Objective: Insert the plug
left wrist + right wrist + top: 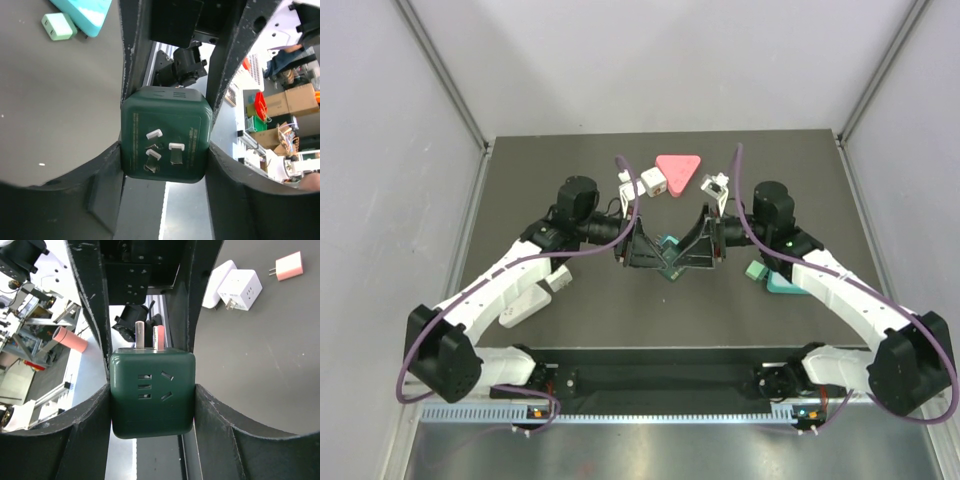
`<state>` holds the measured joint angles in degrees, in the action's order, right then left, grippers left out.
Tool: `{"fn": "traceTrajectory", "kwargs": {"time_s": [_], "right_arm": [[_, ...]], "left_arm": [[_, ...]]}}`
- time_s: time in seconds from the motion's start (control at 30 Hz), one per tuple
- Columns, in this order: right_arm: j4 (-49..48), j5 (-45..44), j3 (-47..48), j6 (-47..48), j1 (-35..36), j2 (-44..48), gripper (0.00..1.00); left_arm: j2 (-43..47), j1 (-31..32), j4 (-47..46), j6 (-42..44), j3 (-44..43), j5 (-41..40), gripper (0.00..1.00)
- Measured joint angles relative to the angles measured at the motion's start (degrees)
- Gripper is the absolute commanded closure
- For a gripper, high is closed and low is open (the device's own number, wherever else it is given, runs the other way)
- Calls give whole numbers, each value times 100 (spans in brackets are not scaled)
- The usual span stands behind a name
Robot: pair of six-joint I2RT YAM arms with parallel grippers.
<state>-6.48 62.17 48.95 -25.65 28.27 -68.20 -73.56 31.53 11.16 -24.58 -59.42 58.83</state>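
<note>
A dark green cube adapter hangs above the table's middle, held between both grippers. My left gripper is shut on it from the left, my right gripper from the right. In the left wrist view the cube shows its metal prongs toward the camera, squeezed between my left gripper fingers. In the right wrist view the cube shows its socket face, prongs pointing away, squeezed between my right gripper fingers.
At the back lie a pink triangular block, a white cube adapter and small white plugs. A teal block and a light green plug lie right. White chargers lie left.
</note>
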Motion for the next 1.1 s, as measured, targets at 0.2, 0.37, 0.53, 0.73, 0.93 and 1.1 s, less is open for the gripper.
{"fn": "traceTrajectory", "kwargs": {"time_s": [0.2, 0.37, 0.53, 0.73, 0.93, 1.1], "right_arm": [[-15, -22, -57, -98, -4, 0, 59], [457, -188, 153, 168, -20, 0, 21], [1294, -1025, 553, 1067, -59, 295, 11], [1556, -1899, 533, 1862, -61, 1064, 0], [1113, -2299, -52, 2337, -63, 1884, 0], [201, -2341, -682, 2535, -55, 2118, 0]], "left_arm": [[-13, 0, -330, -289, 184, 103, 100], [-92, 4, -527, -710, 192, 28, 100], [-122, -15, -857, -1462, 192, -164, 100], [-122, -61, -1220, -2282, 192, -413, 100], [-122, -155, -1871, -3254, 192, -570, 100], [-203, -160, -2920, -4354, 251, -577, 100]]}}
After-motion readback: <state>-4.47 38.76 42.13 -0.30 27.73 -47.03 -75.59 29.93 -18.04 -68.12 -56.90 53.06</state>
